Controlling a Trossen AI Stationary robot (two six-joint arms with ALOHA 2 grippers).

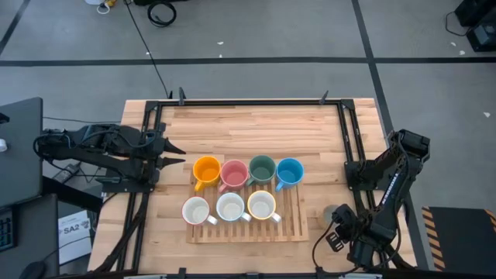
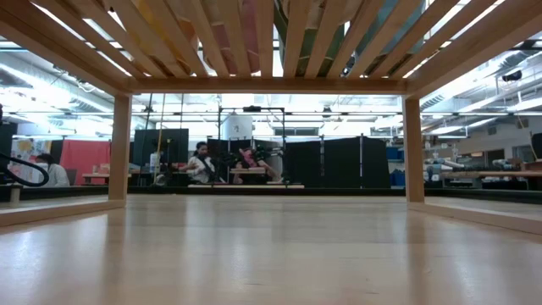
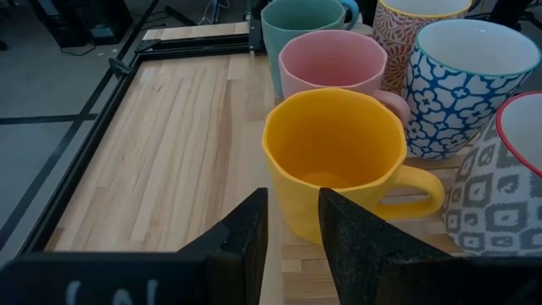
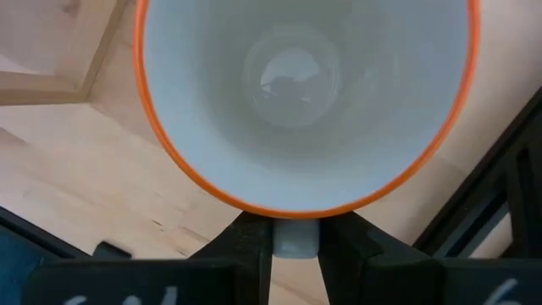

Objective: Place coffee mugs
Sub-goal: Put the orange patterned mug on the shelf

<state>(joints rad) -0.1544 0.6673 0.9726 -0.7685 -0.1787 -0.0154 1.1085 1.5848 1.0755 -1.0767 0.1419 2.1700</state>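
A slatted wooden rack (image 1: 299, 226) carries an orange mug (image 1: 206, 170), a pink one (image 1: 234, 172), a green one (image 1: 262, 169) and a blue one (image 1: 289, 171) in its far row, with three white mugs (image 1: 230, 207) in its near row. To the right of the rack, a white mug with an orange rim (image 4: 305, 93) stands mouth up on the table. My right gripper (image 1: 335, 221) is over it, pointing down and shut on it. My left gripper (image 3: 292, 212) hovers open just left of the orange mug (image 3: 334, 161), with nothing between its fingers. My right gripper pinches the mug's handle (image 4: 295, 241) between its two fingers, coming from above and pointing down. One finger lies on each flat side of the handle, just outside the orange rim. The mug stays upright, mouth up; its own body hides its base.
Black metal frame rails (image 1: 347, 132) run along the table's left and right sides and its far edge. The rack's right corner (image 4: 51, 76) lies close beside the held mug. In the low view the rack's slats (image 2: 271, 34) span overhead, and people sit in the room beyond.
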